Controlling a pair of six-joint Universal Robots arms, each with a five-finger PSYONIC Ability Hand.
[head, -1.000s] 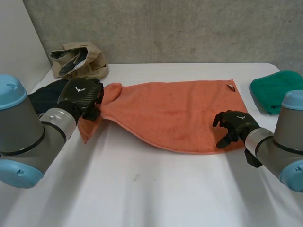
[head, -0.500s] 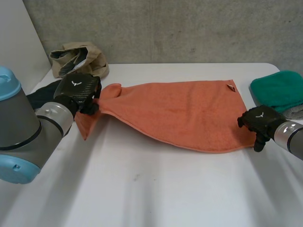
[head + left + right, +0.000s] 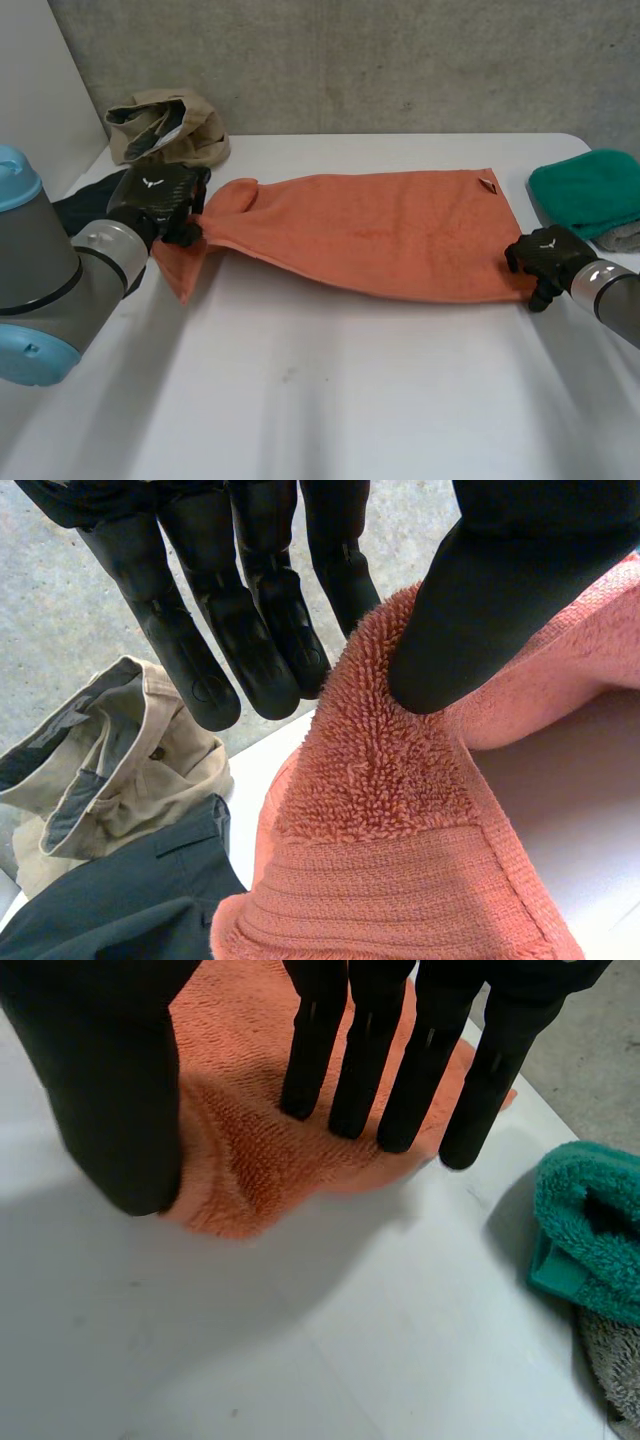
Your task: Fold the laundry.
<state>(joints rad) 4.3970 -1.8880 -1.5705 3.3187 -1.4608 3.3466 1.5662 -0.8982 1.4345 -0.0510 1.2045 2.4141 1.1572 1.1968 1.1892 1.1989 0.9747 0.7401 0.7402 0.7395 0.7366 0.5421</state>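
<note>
Orange towel (image 3: 380, 235) lies spread across middle of the desk (image 3: 350, 400), long side running left to right, small label (image 3: 488, 185) at far right corner. Left end bunched and lifted a bit off the desk.

Left robot hand (image 3: 160, 197) grasps that left end: in left wrist view the thumb (image 3: 480, 610) presses a ridge of pile against the fingers (image 3: 260, 640), pinch closed on the cloth. Hemmed corner droops below the hand.

Right robot hand (image 3: 545, 260) is at the near right corner. Right wrist view: fingers (image 3: 300, 1080) straight, tips resting on the corner, thumb (image 3: 120, 1110) down at the near edge, cloth wrinkled between them. Reads as released, pressing, not a closed pinch.

Change: a second ago the right robot hand sat over the near edge further in, fingers loosely curled; it has moved out to the corner. Near edge sagged toward the camera then, runs straighter now. Left hand has drawn its end slightly outward. Likely meaning: towel is being stretched flat, fold itself not started.

Hard to tell: which left corner is pinched, bunching hides it. Whether the right thumb sits on cloth or desk is unclear.

Around: green towel (image 3: 585, 190) just beyond the right hand, apart from the orange one; beige garment (image 3: 170, 130) and dark garment (image 3: 85, 210) at far left.
</note>
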